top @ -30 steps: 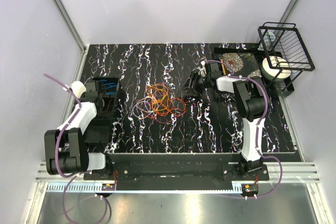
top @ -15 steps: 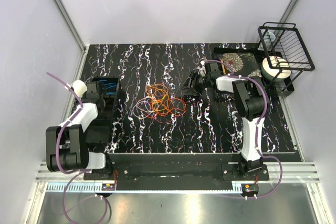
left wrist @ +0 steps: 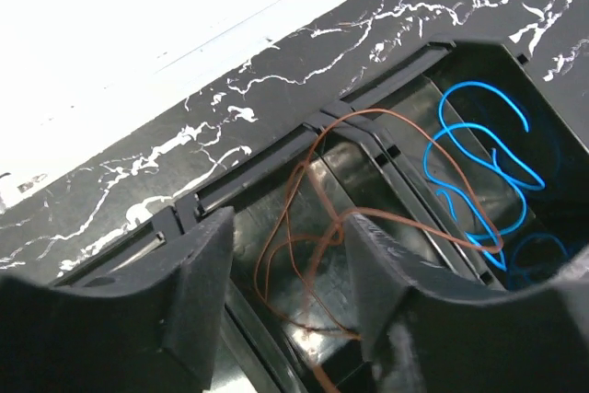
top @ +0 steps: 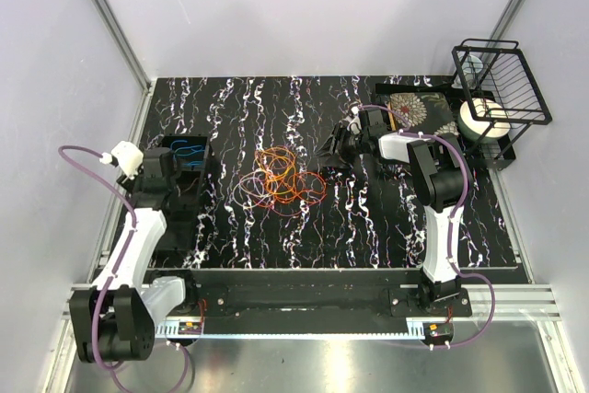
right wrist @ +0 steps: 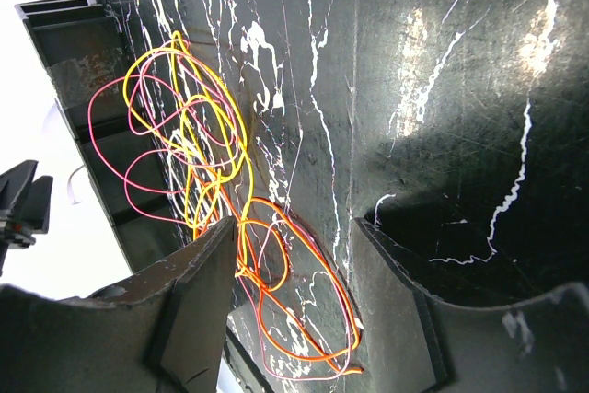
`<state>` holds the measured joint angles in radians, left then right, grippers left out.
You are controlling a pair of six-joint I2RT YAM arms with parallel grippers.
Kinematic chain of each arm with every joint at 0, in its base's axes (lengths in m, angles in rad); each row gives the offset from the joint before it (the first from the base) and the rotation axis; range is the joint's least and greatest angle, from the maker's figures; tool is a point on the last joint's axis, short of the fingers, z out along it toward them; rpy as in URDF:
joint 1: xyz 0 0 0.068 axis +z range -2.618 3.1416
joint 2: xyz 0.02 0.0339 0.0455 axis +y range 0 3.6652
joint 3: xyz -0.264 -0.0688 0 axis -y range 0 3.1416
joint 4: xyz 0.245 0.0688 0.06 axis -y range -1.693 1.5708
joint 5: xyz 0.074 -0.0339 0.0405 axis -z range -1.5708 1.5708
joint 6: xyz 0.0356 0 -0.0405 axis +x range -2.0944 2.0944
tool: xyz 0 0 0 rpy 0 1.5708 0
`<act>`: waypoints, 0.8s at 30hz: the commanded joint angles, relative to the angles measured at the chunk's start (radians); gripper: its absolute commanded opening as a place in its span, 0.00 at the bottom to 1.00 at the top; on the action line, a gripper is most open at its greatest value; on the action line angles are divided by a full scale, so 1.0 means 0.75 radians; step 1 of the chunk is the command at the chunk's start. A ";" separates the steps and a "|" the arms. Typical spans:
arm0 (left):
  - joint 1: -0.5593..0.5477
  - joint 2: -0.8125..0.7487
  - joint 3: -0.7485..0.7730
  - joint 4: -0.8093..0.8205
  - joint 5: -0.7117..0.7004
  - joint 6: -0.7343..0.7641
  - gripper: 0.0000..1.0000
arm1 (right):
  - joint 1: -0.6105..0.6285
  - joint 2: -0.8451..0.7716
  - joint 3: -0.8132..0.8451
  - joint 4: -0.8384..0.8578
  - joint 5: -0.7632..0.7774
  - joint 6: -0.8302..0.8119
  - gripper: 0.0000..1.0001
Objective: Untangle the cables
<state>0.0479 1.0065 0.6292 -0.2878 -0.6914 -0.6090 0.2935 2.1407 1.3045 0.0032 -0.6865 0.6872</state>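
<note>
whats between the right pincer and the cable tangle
Nothing but bare tabletop. The top view shows the right pincer open just right of the cable tangle; the right wrist view also shows bare table before the wires.

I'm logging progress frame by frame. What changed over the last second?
The left arm unfolded, its elbow dropping toward the near edge, and the open left end effector shifted slightly leftward above the tray. Nothing was grasped or released. The right end effector and the tangled cables stayed put.
</note>
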 commanded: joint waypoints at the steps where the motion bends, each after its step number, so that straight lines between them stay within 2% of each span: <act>1: -0.025 -0.072 0.085 -0.072 -0.003 -0.049 0.62 | -0.001 0.034 0.007 -0.043 0.058 -0.031 0.59; 10: -0.025 -0.249 0.110 -0.166 0.052 -0.098 0.65 | -0.001 0.015 0.001 -0.045 0.056 -0.033 0.59; 24: -0.045 -0.356 0.143 -0.177 0.392 -0.014 0.58 | -0.001 0.003 -0.005 -0.045 0.054 -0.033 0.59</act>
<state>0.0265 0.7689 0.6861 -0.4335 -0.5076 -0.6510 0.2935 2.1407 1.3045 0.0032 -0.6865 0.6872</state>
